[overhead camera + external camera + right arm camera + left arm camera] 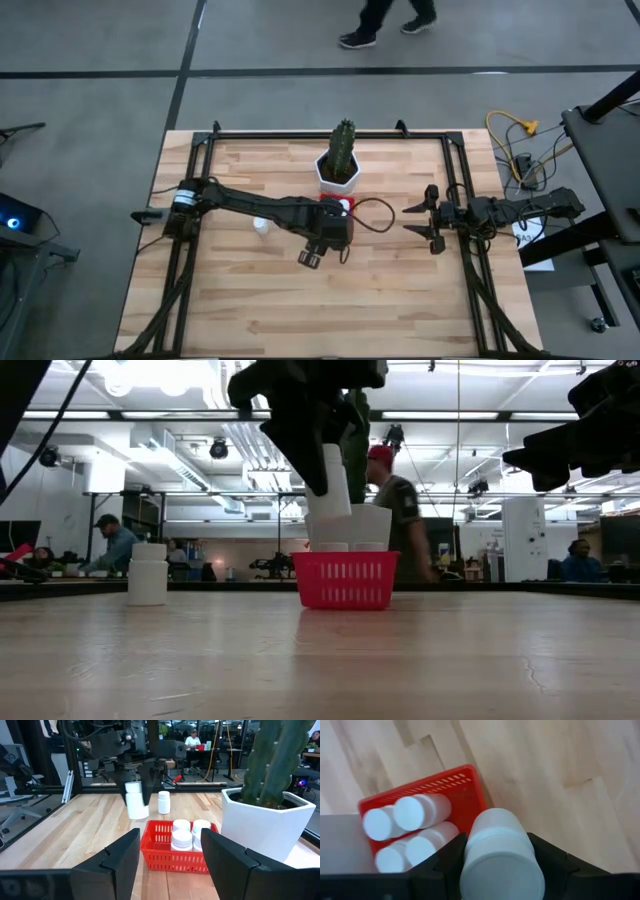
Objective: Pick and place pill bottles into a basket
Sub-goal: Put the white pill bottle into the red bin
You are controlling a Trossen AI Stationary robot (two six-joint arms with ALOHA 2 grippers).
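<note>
Your left tool [318,455] hangs above the middle of the desk [380,300], its two fingers pinching a pill bottle [331,470] by the body, cap toward the wrist, tilted and clear of the red basket [345,580] just below it; in the left wrist view that bottle [500,855] sits over the basket's near rim, partly outside it. The basket [337,206] stands near the desk's centre, touching or just beside the white plant pot [338,175] on its far side, so you have little room toward the far edge there. Four pill bottles [415,832] already lie packed inside the basket, filling most of it. One more bottle [261,227] stands upright on the desk on the left side, under your left arm's span and well apart from the basket. The near half of the desk is bare wood out to both near corners. Your left arm reaches out long and nearly level from the left edge. Your right tool [432,218] waits near the right edge with its fingers about half open, pointed at the basket
</note>
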